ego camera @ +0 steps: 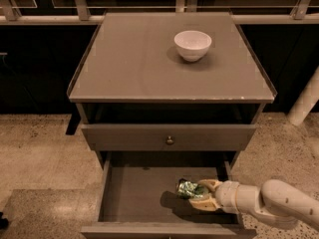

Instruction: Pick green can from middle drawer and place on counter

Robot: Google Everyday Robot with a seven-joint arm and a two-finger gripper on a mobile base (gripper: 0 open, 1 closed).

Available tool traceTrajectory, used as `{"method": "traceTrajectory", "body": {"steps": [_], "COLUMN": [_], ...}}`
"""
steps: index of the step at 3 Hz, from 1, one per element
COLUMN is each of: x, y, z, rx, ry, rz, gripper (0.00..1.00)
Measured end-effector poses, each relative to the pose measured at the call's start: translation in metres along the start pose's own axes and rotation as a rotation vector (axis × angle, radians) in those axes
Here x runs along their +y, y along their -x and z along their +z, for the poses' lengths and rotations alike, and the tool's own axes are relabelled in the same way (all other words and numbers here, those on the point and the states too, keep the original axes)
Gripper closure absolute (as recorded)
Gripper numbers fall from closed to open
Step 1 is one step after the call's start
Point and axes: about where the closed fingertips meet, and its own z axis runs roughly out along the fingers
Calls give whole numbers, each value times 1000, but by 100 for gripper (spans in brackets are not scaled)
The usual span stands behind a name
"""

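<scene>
The green can (185, 188) is held on its side above the right of the open middle drawer (134, 193), low in the camera view. My gripper (196, 194) reaches in from the right, with one pale finger (207, 184) behind the can's right end and the other in front of it. It is shut on the can. A dark shadow lies on the drawer floor to the can's left. The counter (144, 59) is the grey-brown cabinet top above.
A white bowl (193, 44) stands on the counter at the back right. A closed drawer front with a small round knob (170, 140) sits just above the open drawer. A pale post (305, 101) stands at the right, and a railing runs behind the cabinet.
</scene>
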Motion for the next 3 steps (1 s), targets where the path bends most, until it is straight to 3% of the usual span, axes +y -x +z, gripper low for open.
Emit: {"method": "traceTrajectory", "body": {"steps": [1, 3], "x": [2, 3], "y": [74, 75], "z": [-54, -51], "rx": [39, 41], "ry": [-3, 13], "rz": [34, 43], "gripper": [100, 100]}}
